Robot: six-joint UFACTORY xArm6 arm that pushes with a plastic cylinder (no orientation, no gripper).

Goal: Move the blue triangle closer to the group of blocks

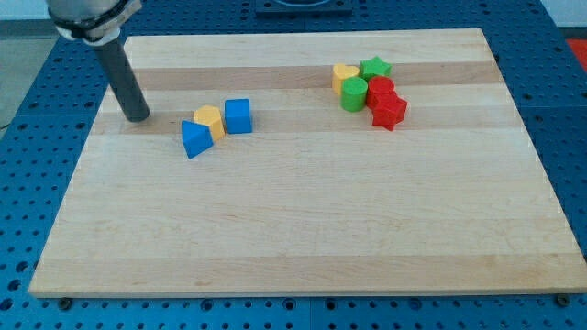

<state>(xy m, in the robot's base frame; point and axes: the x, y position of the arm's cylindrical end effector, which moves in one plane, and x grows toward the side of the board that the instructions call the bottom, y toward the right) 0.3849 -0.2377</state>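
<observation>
Rod, dark and straight, slants down from the arm's grey housing at the upper left of the frame, leaning slightly toward the view's right; my tip (pixel 138 117) rests on the pale wooden board (pixel 293 238), a little to the left of the blue triangle (pixel 194 138) and apart from it; there are no jaws on this arm, only the bare rod end, touching no block. The blue triangle is a small wedge-shaped block, left of centre in the upper half; its right side touches a yellow rounded block (pixel 210 120), which sits just beside a blue cube (pixel 238 115). Well apart, at the upper right, 5 blocks cluster: a yellow heart (pixel 345 75), a green star (pixel 374 67), a green cylinder (pixel 354 93), a red block (pixel 380 91) and a red star (pixel 389 111). Blue perforated table (pixel 23 183) surrounds the board.
</observation>
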